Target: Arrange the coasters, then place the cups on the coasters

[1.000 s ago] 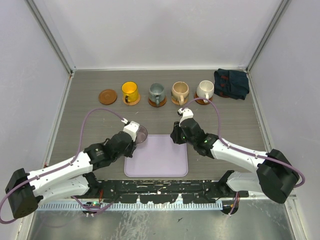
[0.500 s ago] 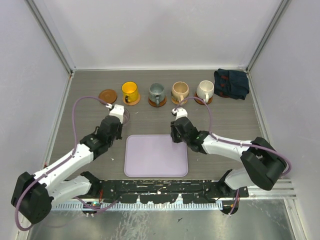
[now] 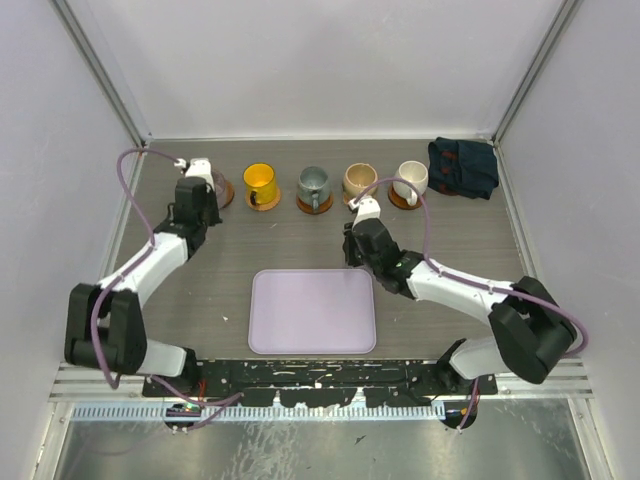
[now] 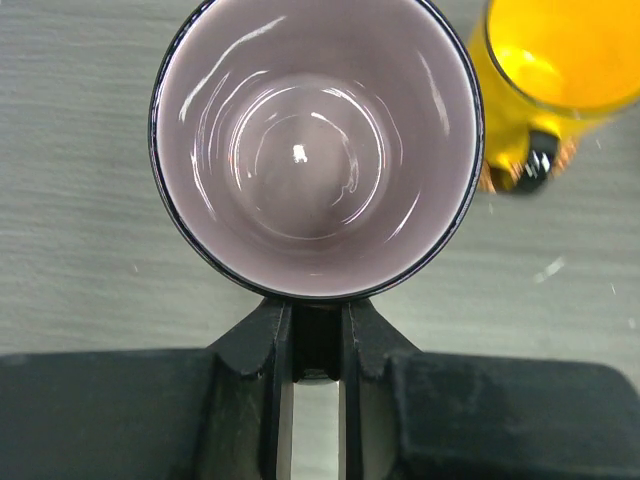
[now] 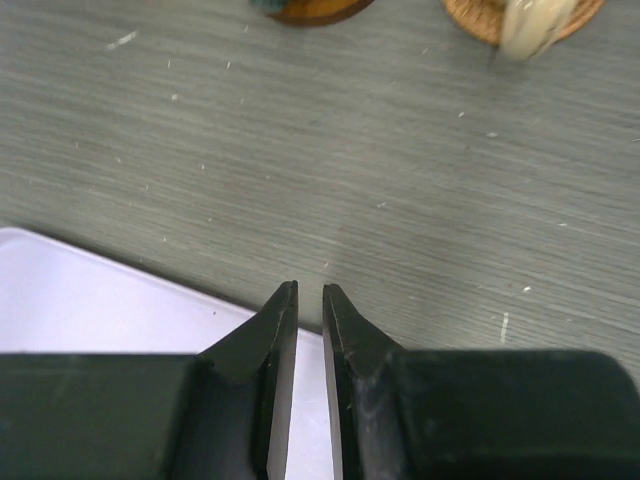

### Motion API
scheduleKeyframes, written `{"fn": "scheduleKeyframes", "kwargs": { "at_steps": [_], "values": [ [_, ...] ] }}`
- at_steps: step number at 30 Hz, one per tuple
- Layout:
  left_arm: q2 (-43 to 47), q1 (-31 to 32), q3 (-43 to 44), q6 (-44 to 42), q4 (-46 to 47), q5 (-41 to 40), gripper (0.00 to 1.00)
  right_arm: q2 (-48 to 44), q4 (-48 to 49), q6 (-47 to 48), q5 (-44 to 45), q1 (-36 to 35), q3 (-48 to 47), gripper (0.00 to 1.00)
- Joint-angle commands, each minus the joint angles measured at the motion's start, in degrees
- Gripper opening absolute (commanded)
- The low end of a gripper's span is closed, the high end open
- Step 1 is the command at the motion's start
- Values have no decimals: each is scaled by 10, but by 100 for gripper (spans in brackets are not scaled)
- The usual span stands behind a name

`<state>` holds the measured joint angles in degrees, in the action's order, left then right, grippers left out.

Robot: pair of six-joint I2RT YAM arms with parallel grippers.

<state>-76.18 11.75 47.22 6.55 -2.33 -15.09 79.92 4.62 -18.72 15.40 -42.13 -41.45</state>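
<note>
My left gripper (image 3: 200, 190) (image 4: 317, 312) is shut on the handle of the pale mauve cup (image 3: 214, 181) (image 4: 315, 140). It holds the cup upright over the leftmost coaster (image 3: 225, 192), whose rim just shows; whether they touch I cannot tell. To the right, the yellow cup (image 3: 260, 181) (image 4: 560, 70), grey-green cup (image 3: 313, 184), tan cup (image 3: 359, 179) and white cup (image 3: 410, 177) each stand on a coaster in a row. My right gripper (image 3: 353, 262) (image 5: 309, 290) hovers at the tray's far right corner, jaws almost together and empty.
The lilac tray (image 3: 312, 312) (image 5: 90, 300) lies near the front between the arms. A dark navy cloth (image 3: 463, 166) sits at the far right corner. Grey walls enclose the table on three sides.
My left arm has carried the mauve cup from the tray's far left corner out to the leftmost coaster. My right gripper has drifted slightly and its jaws have narrowed.
</note>
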Motion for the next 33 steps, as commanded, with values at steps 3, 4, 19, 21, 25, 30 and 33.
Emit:
{"fn": "scheduleKeyframes", "kwargs": {
  "at_steps": [3, 4, 19, 21, 25, 30, 33],
  "values": [
    [-100, -56, 117, -14, 119, 41, 0, -65, 12, 3, 29, 15, 9, 23],
    [-117, -61, 131, -16, 118, 46, 0, -68, 10, 1, 29, 16, 9, 23],
    [-224, -99, 203, -17, 123, 96, 0, -72, 0, -3, 36, 19, -6, 24],
    [-231, -103, 206, -17, 122, 97, 0, -69, -1, -5, 33, 18, -8, 24],
    [-247, -114, 216, -7, 119, 115, 0, -68, -3, -7, 31, 18, -7, 23],
    [-259, -118, 225, 3, 120, 130, 0, -67, -5, -9, 31, 19, -8, 23],
    [-267, -118, 232, 4, 117, 136, 0, -66, -5, -9, 30, 19, -9, 24]
  ]
}}
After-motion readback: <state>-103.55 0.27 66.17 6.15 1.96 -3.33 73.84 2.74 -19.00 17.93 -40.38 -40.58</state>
